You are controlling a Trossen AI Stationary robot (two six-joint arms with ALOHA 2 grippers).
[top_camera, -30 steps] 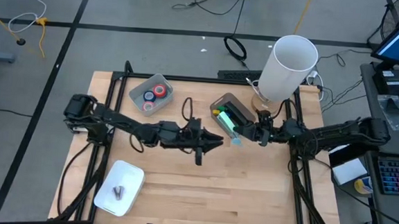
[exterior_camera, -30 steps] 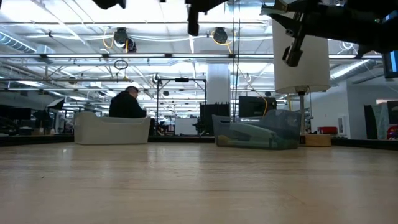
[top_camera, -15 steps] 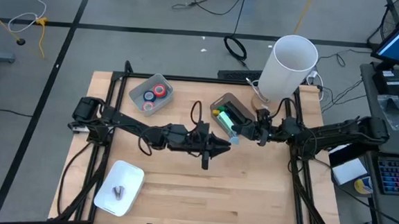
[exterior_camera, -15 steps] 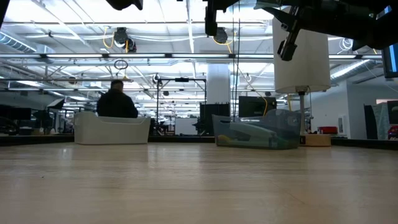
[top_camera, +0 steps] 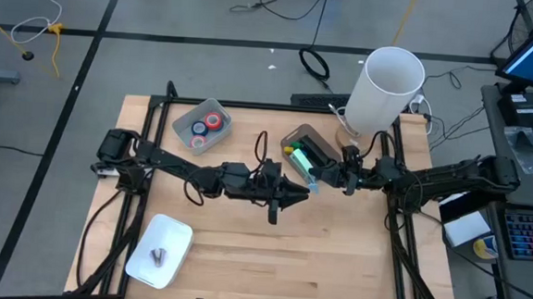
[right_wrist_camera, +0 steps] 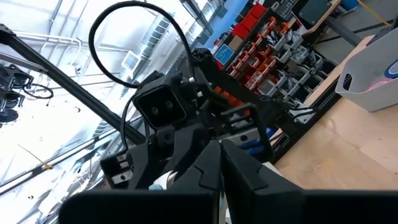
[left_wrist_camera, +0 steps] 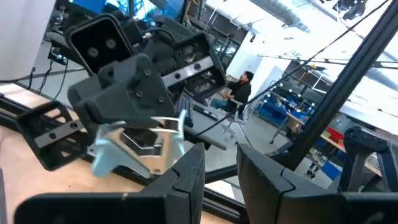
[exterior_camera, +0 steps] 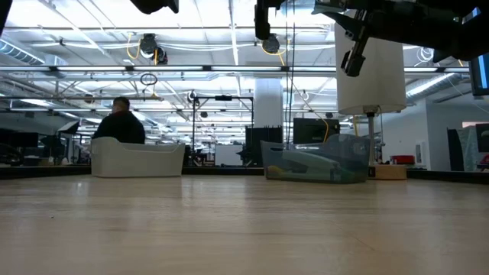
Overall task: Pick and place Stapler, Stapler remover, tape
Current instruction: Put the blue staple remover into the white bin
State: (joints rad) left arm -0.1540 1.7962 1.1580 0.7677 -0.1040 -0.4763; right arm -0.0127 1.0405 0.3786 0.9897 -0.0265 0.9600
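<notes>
From above, the left gripper (top_camera: 303, 193) and right gripper (top_camera: 320, 174) met just beside the clear bin (top_camera: 302, 136) holding the stapler (top_camera: 318, 154); the tape (top_camera: 206, 126) lay in a tray (top_camera: 187, 115) well left of it. Left wrist: fingers (left_wrist_camera: 186, 180) slightly parted, empty. Right wrist: fingers (right_wrist_camera: 193, 165) closed on the light-blue stapler remover. Probably reaching; next, the left must take the remover from the right.

arms: 2
bins: 3, one white (top_camera: 176, 237), one with tape (top_camera: 221, 110), one by the right gripper (top_camera: 297, 134)
tape rolls: 3 show, red (top_camera: 213, 121), blue (top_camera: 198, 127), pink (top_camera: 198, 143)
white cylinder (top_camera: 387, 90): 1
person (exterior_camera: 120, 124): 2
</notes>
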